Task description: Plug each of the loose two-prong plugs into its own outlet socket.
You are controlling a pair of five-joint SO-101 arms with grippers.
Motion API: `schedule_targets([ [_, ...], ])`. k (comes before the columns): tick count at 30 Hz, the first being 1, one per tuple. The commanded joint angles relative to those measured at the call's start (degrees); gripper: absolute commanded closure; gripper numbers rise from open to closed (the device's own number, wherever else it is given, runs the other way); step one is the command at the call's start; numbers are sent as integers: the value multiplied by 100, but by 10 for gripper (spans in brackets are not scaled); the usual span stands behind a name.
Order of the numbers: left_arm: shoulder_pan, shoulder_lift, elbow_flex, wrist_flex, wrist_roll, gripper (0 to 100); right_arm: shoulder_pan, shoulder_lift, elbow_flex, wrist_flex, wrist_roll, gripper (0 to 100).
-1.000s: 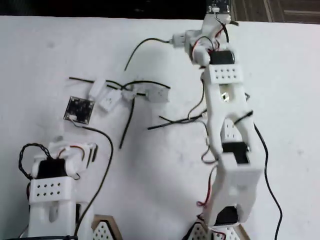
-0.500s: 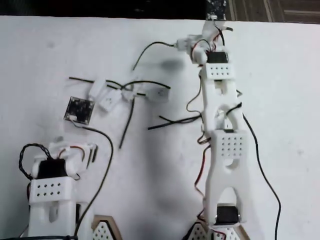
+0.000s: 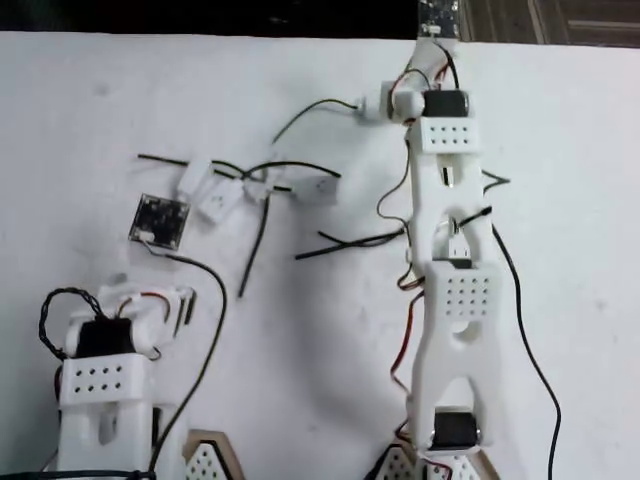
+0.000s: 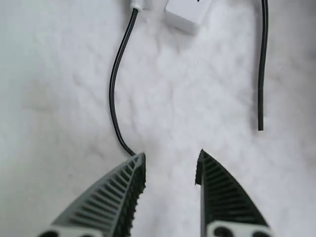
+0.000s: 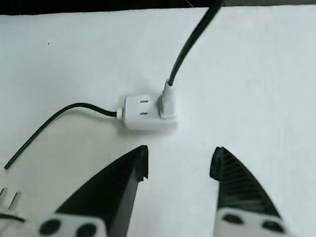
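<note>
Stretching straighter than a moment ago, the right arm point(image 3: 445, 210) is reaching close to the far edge of the table point(image 3: 560, 150), and the white socket point(image 5: 143, 112) has slid a little rightward. It is lying just ahead of the right gripper point(image 5: 178, 165), whose jaws are standing wide apart, a plug point(image 5: 168, 104) touching its end. Near the front edge, the left gripper point(image 4: 170, 163) is gaping wide too, apart from the other sockets point(image 3: 315, 188).
</note>
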Motion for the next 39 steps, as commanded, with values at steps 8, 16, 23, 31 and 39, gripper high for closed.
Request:
schedule_targets([
  [8,-22,-84,-18,-88,-44,816,-998,-637,-396,2712,1495,788],
  [16,-22,-84,-18,-79,-44,816,-1754,-497,-105,2967,2330,787],
  [23,-22,-84,-18,-70,-53,816,-2035,75,0,2624,2523,762],
  [31,-22,-84,-18,-70,-53,816,-2026,576,0,2273,2831,683],
  [39,-22,-84,-9,-70,-53,816,-2018,919,0,1982,2831,683],
])
